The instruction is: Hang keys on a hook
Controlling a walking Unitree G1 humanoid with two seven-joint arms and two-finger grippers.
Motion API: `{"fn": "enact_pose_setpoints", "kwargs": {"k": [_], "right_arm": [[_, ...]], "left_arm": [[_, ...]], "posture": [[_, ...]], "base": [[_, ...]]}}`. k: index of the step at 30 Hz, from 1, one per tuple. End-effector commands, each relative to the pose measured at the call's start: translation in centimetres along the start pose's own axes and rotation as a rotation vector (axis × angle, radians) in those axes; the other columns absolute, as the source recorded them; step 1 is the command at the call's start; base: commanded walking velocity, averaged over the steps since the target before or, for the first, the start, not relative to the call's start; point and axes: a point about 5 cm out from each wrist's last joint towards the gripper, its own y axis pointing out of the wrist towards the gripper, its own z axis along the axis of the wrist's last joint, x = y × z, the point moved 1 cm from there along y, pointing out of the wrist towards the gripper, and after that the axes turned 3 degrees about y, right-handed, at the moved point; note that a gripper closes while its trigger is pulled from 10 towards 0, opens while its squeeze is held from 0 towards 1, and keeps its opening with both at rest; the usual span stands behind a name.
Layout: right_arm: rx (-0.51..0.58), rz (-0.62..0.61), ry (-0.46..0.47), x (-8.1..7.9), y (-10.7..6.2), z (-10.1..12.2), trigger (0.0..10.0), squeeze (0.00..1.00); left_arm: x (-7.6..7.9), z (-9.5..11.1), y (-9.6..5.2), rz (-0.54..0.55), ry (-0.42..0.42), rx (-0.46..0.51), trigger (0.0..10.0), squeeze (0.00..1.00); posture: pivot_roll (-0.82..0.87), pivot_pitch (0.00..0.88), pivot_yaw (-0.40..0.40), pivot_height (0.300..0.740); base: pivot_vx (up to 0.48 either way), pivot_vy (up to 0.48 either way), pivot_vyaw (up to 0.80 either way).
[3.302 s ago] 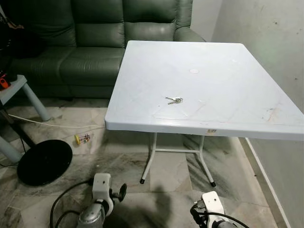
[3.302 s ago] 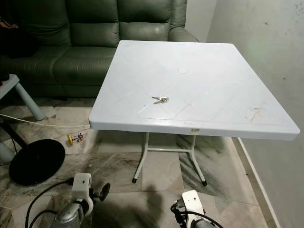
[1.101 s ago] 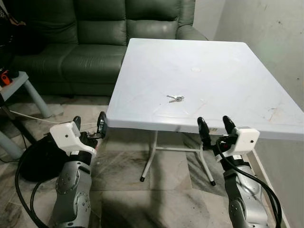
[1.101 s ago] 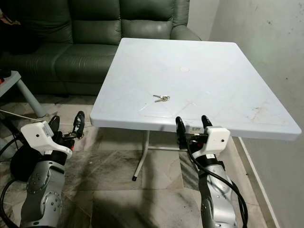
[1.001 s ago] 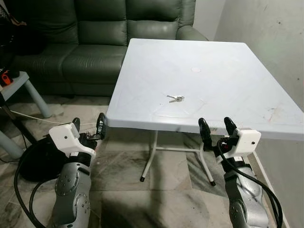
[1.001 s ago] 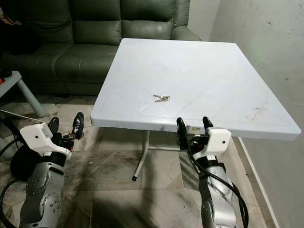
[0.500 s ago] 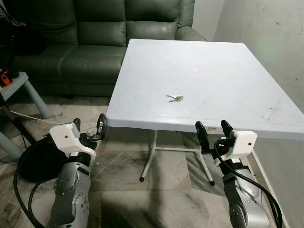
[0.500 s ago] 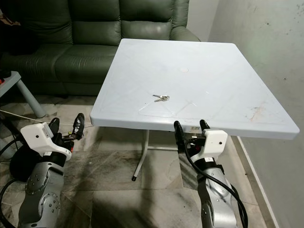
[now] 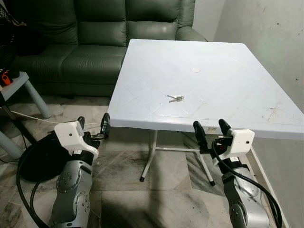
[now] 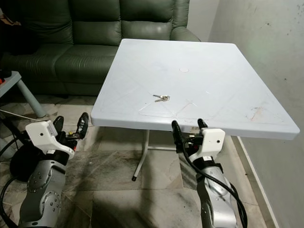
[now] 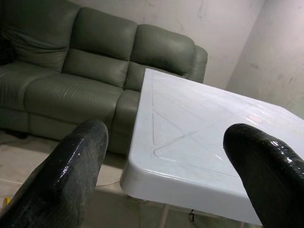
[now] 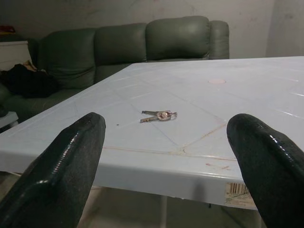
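Keys, small and silver on a ring (image 9: 175,99), are seen lying flat near the middle of the white square plastic table (image 9: 237,80), centre frame. At lower right the right gripper (image 9: 209,130) is held spread wide at the table's near edge; at lower left the left gripper (image 9: 93,126) is likewise parted, before the dark green leather sofa (image 9: 95,33).

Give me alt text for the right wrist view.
A small bunch of keys lies on a white table, seen from its near edge between the two spread black fingers of the right gripper. A green sofa stands behind the table.
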Motion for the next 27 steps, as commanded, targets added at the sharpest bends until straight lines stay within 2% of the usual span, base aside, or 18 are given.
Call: {"fn": "enact_pose_setpoints", "kwargs": {"k": [1,27], "right_arm": [[0.017,0.009,-0.008,-0.35,0.18,0.57,10.0,0.0],[0.0,0.025,-0.012,-0.61,-0.16,0.36,10.0,0.0]], "left_arm": [[0.39,0.53,0.19,-0.02,0.013,0.012,10.0,0.0],[1.2,0.35,-0.22,-0.041,0.008,0.005,10.0,0.0]], "posture": [[0.02,0.0,-0.023,0.736],[0.02,0.0,-0.027,0.736]], "base": [[0.326,0.0,0.0],[0.38,0.0,0.0]]}}
